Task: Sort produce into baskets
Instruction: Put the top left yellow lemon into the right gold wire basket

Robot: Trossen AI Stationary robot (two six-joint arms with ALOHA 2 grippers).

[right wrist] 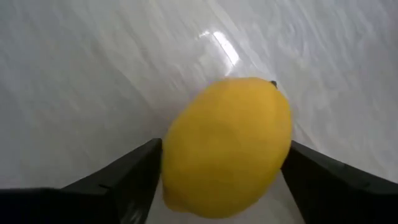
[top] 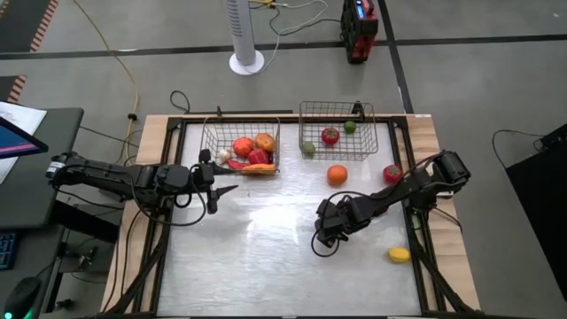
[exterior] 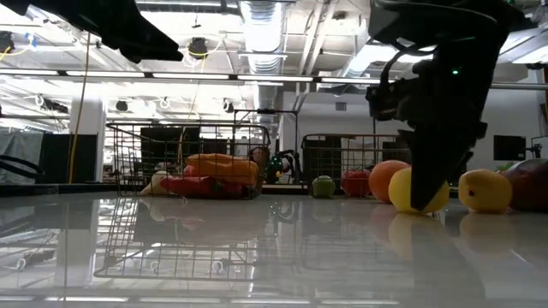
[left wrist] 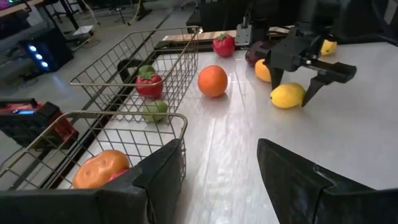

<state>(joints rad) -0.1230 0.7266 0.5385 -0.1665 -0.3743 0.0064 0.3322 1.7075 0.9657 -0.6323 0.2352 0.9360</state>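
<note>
No writing was legible. The right end effector [left wrist: 297, 93] straddled a smooth yellow lemon [right wrist: 227, 146], hidden overhead; the left end effector [left wrist: 221, 171] was half open.

No text, label or number is legible in any view.

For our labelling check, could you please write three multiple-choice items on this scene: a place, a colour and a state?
1. Where is the orange?
A. In the left basket
B. On the table beside the right basket
C. At the left gripper

2. What colour is the fruit at the right gripper?
A. Yellow
B. Purple
C. White

3. How is the left gripper?
A. Shut on a tomato
B. Shut, empty
C. Open, empty

1 B: the orange lies on the table beside the right basket.
2 A: the right gripper is at a lemon.
3 C: the left gripper is spread, holding nothing.
</note>
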